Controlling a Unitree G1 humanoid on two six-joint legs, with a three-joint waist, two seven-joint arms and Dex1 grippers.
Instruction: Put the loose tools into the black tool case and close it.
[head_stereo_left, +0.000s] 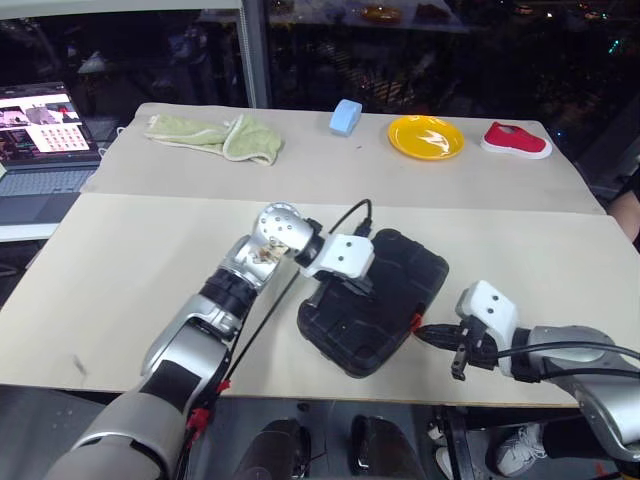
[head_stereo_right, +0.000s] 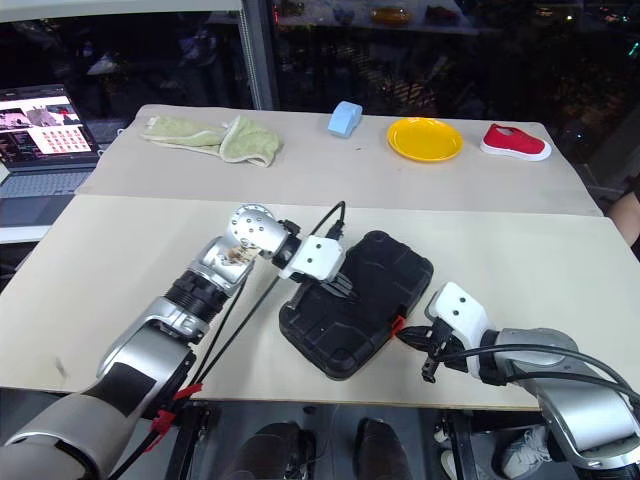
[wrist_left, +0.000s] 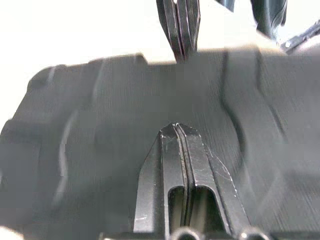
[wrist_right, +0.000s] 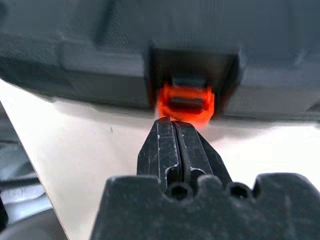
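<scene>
Spread across the view: a pale table (head_stereo_left: 120, 300), with the black tool case (head_stereo_left: 385, 320) lying closed and flat near its front edge, turned at a slant.

Reaching in from the left and bending across at the wrist: the left arm, with the left gripper (wrist_left: 176, 131) angled downward onto the lid of the case, fingers pressed together, holding nothing, tips resting on or just above the ribbed black surface.

Coming from the right, low and near the table's front edge: the right arm, with the right gripper (wrist_right: 175, 126) aimed at the case's front side, fingers shut tight against each other and empty, tips right at the small orange latch (wrist_right: 186, 104), touching or nearly so.

Farther back on the table: a green cloth (head_stereo_left: 215, 137), a yellow plate (head_stereo_left: 426, 136), a red shoe (head_stereo_left: 515, 139), a light blue object (head_stereo_left: 345, 116).
</scene>
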